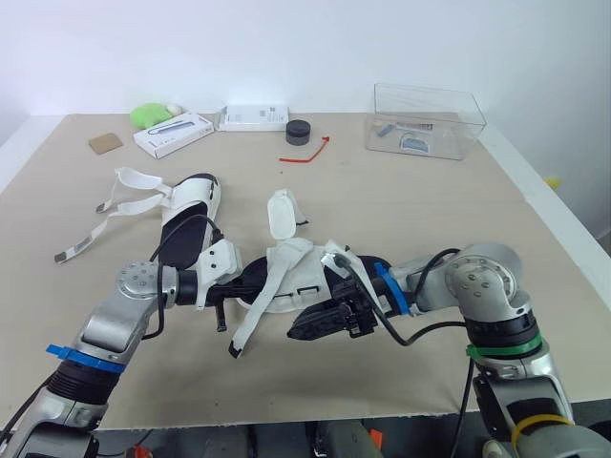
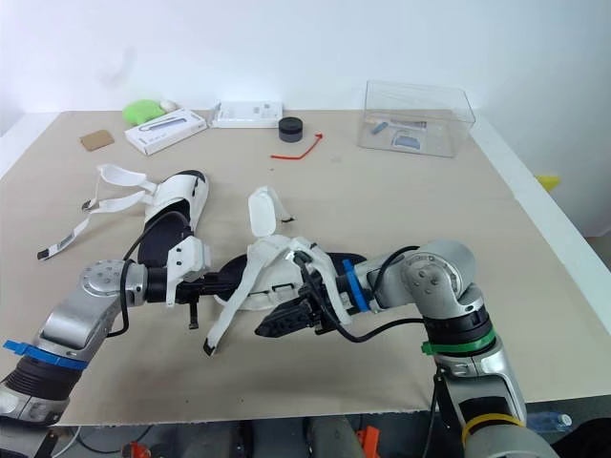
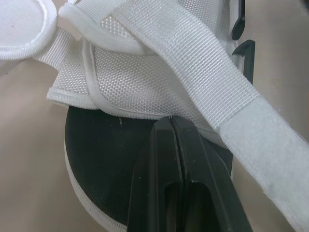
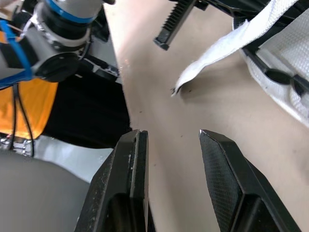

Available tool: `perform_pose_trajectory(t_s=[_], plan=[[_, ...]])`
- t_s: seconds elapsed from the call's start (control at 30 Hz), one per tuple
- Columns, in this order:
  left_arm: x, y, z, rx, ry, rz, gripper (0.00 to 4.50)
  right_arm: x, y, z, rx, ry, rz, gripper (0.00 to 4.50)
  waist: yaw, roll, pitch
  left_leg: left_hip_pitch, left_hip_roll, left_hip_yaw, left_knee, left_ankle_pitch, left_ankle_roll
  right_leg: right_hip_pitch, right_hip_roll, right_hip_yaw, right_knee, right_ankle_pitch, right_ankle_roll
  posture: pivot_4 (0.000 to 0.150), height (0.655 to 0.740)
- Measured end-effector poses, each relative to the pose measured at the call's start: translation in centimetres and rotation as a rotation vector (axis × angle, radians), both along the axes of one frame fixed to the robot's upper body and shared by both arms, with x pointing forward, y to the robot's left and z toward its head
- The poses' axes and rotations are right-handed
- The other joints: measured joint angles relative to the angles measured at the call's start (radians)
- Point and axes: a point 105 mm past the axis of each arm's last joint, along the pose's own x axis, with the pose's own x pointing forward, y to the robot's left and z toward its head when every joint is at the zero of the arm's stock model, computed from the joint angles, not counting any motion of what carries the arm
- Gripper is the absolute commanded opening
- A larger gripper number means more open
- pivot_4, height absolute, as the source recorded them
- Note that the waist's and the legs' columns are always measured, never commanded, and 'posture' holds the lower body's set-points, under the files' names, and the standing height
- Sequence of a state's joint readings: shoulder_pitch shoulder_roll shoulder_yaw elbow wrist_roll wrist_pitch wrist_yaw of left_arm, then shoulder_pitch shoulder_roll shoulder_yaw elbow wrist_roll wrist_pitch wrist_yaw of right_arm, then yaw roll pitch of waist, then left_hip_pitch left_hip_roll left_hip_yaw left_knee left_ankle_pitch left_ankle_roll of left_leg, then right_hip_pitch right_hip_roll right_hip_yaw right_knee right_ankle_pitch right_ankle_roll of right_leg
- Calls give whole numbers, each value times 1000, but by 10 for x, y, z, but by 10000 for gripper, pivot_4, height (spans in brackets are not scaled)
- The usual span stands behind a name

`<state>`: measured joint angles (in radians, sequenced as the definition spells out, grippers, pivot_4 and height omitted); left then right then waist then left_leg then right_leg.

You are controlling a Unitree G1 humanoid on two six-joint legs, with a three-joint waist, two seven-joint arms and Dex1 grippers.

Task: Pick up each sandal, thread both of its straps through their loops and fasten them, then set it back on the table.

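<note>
Two white sandals with black footbeds lie on the beige worktop (image 1: 458,239). The nearer sandal (image 1: 296,267) sits at the centre front, between the two arms. The other sandal (image 1: 196,200) lies further back on the robot's left, its unfastened straps (image 1: 129,202) splayed out flat across the worktop away from it.

The left end effector (image 3: 170,121) reaches in from the left to the nearer sandal. Its two black fingers are pressed together, with the tips at the edge of the white mesh upper (image 3: 130,77), just above the black footbed (image 3: 106,154). Whether they pinch any fabric cannot be told. A long loose strap (image 1: 256,307) of this sandal crosses over the mesh and trails toward the front edge of the worktop, its end hanging just above it. A rounded white flap (image 1: 280,212) stands up at the far side of the same sandal.

The right end effector (image 4: 169,135) comes in from the right, low over the worktop just in front of the nearer sandal. Its fingers are spread apart with nothing between them, and bare worktop shows in the gap. The free end of the long strap is near it but apart from it.

Along the back of the worktop stand a clear plastic box (image 1: 425,119), a small black round object (image 1: 298,132), a thin red strip (image 1: 305,153), two flat white boxes (image 1: 172,134) and (image 1: 253,117), a green object (image 1: 150,115) and a small brown square (image 1: 105,143).
</note>
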<state>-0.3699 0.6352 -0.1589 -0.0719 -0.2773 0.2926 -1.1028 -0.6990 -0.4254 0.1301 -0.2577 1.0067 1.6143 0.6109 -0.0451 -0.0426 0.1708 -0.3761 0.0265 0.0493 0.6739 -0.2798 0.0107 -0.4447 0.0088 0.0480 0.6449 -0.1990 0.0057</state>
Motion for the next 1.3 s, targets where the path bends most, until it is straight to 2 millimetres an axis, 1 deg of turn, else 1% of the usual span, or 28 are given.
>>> perform_pose_trajectory(t_s=[0.07,0.1,0.2,0.3,0.47,0.77,0.8,0.83,0.9,0.93,1.13,1.23,1.3], plan=[[1,0,1,-1,1,-3,0,7,19,-5,15,-16,-41,18704,-1,0,0,0,1,0,0,0,0,0,1,0,0,0,0,1500,7400],[1,-1,1,-2,-1,-7,0,7,23,-6,14,-15,-42,18704,-1,0,0,0,1,0,0,0,0,-1,1,0,1,0,0,1500,7400],[1,0,0,-2,8,-7,0,14,26,-11,-4,-22,-86,18704,2,0,0,0,0,-1,0,0,0,-1,0,-1,1,0,-1,1500,7400],[1,0,0,-1,8,-9,0,20,28,-11,5,-29,-122,18704,0,0,0,0,0,1,0,0,0,-1,0,0,0,1,-1,1500,7400],[2,1,-1,-1,11,-1,0,22,36,-13,4,-15,-142,18704,0,0,0,0,0,0,0,0,0,-1,0,0,1,1,-1,1500,7400],[4,2,0,-2,3,15,0,26,46,-13,-4,3,-180,18704,-1,0,0,1,1,0,0,1,-1,-1,1,0,1,1,-1,1500,7400],[4,2,0,-3,3,17,0,27,46,-13,-6,2,-188,13775,-1,0,0,1,1,0,0,1,-1,-1,1,0,1,1,-1,1500,7400],[4,2,-1,-3,4,18,0,28,46,-14,-13,2,-197,10646,-1,0,0,1,1,0,0,1,-1,-1,1,0,1,1,-1,1500,7400],[4,1,-1,-7,3,17,0,29,46,-16,-25,1,-211,1542,-1,0,0,1,1,0,0,1,-1,-1,0,0,1,1,-1,1500,7400],[3,1,-1,-10,5,17,0,30,46,-16,-28,2,-218,643,-1,0,0,0,1,0,0,1,-1,-1,0,0,1,1,-1,1500,7400],[2,0,-2,-15,5,22,0,31,45,-15,-25,3,-230,643,-1,0,0,0,1,0,0,1,-1,-1,0,0,1,1,-1,1500,7400],[2,0,-3,-16,3,26,0,32,37,-7,5,28,-212,643,-1,0,0,0,0,0,0,1,-1,-1,0,0,1,1,-1,1500,7400],[1,0,-3,-16,4,27,0,36,30,4,20,38,-190,643,-1,0,0,0,0,1,0,1,-1,-1,0,0,0,1,-1,1500,7400]])
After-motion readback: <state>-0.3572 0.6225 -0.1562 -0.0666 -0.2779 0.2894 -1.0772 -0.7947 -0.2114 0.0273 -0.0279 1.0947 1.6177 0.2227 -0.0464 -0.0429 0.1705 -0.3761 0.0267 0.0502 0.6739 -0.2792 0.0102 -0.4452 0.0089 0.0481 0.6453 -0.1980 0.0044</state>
